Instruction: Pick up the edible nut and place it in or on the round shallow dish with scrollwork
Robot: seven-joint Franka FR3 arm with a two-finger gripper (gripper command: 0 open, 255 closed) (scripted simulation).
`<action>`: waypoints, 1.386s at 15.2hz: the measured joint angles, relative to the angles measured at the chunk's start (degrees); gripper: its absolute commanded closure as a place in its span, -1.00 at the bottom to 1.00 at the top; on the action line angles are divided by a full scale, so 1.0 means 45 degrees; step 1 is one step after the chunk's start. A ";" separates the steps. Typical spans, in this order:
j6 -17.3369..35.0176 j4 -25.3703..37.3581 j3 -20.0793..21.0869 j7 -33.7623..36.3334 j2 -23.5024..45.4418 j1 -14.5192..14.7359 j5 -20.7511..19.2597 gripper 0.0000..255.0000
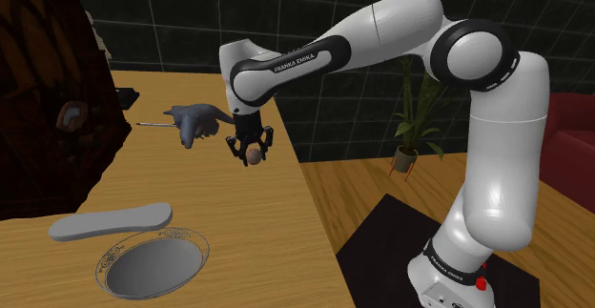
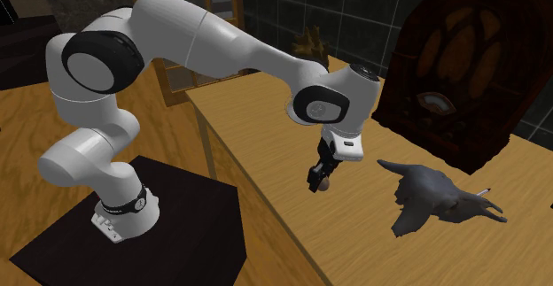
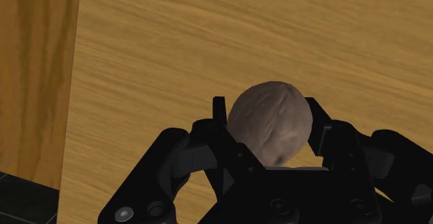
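Note:
A round brownish-grey nut (image 3: 269, 121) sits clasped between the black fingers of my gripper (image 3: 269, 129), above the wooden tabletop. From the shoulder view the gripper (image 1: 253, 155) hangs over the table's right part with the nut (image 1: 254, 154) in it, clear of the surface. The second exterior view has the gripper (image 2: 323, 183) and the nut (image 2: 325, 185) near the table's front edge. The round shallow dish (image 1: 153, 261), grey inside with a scrollwork rim, lies at the shoulder view's lower left, well away from the gripper.
A grey animal skull (image 1: 195, 121) lies on the table just beyond the gripper. A flat grey elongated piece (image 1: 110, 221) rests beside the dish. A dark wooden radio (image 2: 452, 89) stands at the table's far side. The table edge (image 1: 315, 211) runs close to the gripper. A potted plant (image 1: 412, 115) stands on the floor.

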 measured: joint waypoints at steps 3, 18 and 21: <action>-0.0200 0.0150 0.0011 -0.0009 -0.0054 0.0004 0.0021 1.00; -0.2443 0.1822 0.0095 -0.0149 -0.0657 0.0004 0.0226 1.00; -0.2899 0.2203 0.0109 -0.0166 -0.0737 0.0013 0.0253 1.00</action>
